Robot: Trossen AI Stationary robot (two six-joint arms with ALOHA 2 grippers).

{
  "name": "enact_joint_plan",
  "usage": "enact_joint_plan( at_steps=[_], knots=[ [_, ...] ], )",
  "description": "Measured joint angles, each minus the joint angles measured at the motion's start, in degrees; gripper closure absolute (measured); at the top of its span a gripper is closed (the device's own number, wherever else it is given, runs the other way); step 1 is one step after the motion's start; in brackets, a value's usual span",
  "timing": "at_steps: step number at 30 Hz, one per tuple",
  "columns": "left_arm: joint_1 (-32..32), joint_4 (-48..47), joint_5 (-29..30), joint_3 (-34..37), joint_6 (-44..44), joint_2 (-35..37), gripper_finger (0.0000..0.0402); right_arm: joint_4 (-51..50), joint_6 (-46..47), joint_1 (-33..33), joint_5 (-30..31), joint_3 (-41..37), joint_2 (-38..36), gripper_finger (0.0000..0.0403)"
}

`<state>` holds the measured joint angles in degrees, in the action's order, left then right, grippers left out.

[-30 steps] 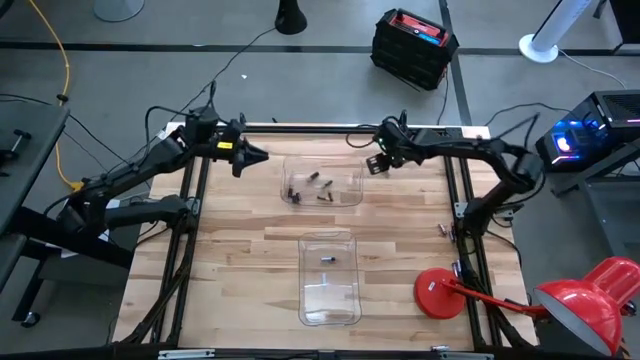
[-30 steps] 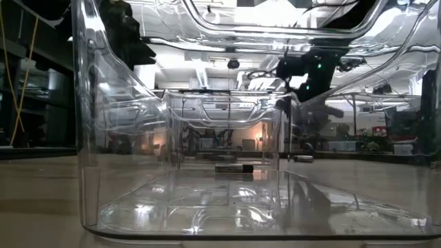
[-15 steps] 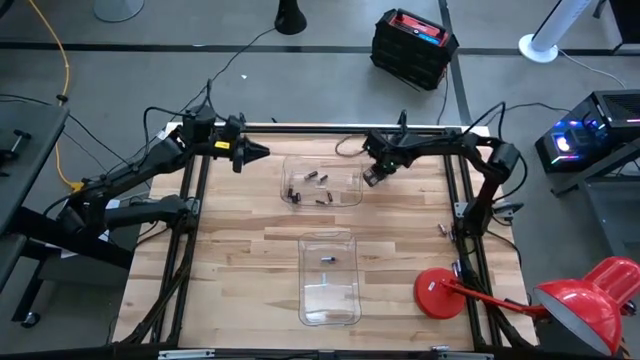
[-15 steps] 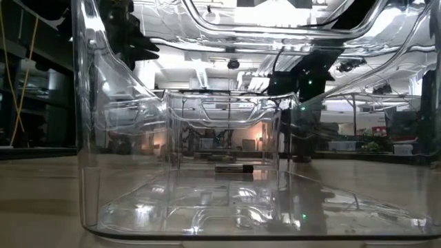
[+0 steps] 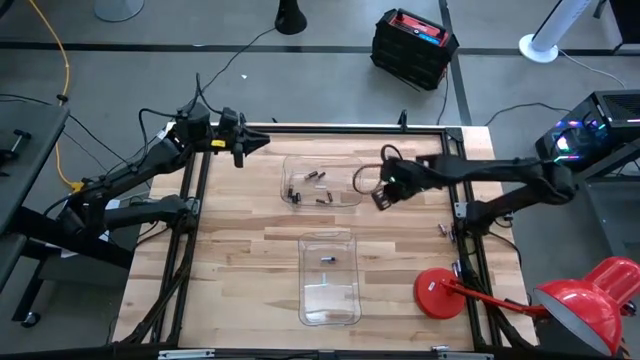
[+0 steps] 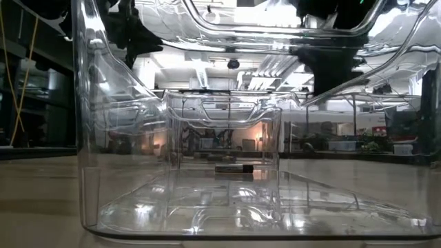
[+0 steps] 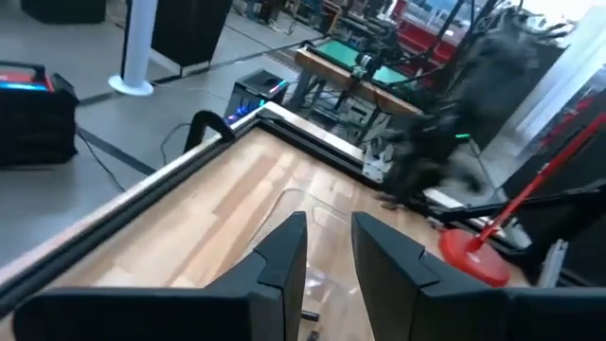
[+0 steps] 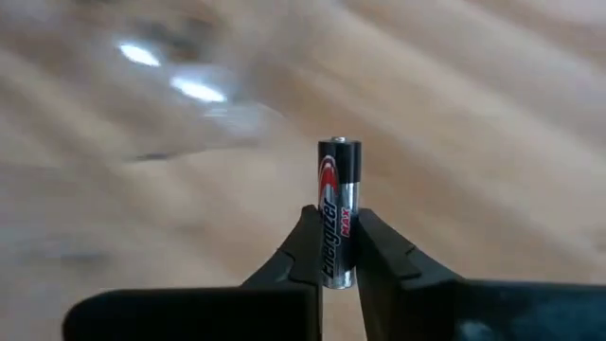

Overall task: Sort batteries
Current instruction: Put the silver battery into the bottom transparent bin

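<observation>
Spanning the scene is a wooden table point(image 5: 240, 260) carrying two clear plastic bins. The far bin point(image 5: 322, 181) contains several loose batteries point(image 5: 310, 189); the near bin point(image 5: 328, 278) holds one battery point(image 5: 326, 258). The left gripper point(image 5: 258, 142) hovers over the table's far left corner, fingers point(image 7: 284, 248) slightly parted, holding nothing. The right gripper point(image 5: 382, 197), just right of the far bin, pinches an Energizer battery point(image 8: 339, 210) upright between its fingers.
</observation>
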<state>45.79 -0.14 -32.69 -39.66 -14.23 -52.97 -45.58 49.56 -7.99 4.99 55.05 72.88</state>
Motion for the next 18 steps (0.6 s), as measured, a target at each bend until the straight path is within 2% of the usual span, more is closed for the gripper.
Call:
enact_joint_plan(
  at_steps=[4, 7, 14, 18],
  knots=[
    [0.01, -0.07, 0.78, 0.0, 3.15, -0.02, 0.0323, 15.38, 8.08, 8.93, -0.21, 0.07, -2.41, 0.0376],
    [-0.02, -0.1, 1.32, 0.0, 6.06, -0.21, 0.0323, 24.26, 12.91, 13.9, -1.3, 0.15, -0.11, 0.036],
    [-0.06, -3.67, 1.43, 0.0, 7.54, -0.28, 0.0323, 35.82, 18.0, 21.31, -9.41, 0.16, 9.06, 0.0354],
    [-0.06, -5.31, 1.42, 0.0, 5.12, -0.28, 0.0323, 37.75, 16.44, 22.56, -10.07, 3.79, 13.4, 0.0352]
  ],
)
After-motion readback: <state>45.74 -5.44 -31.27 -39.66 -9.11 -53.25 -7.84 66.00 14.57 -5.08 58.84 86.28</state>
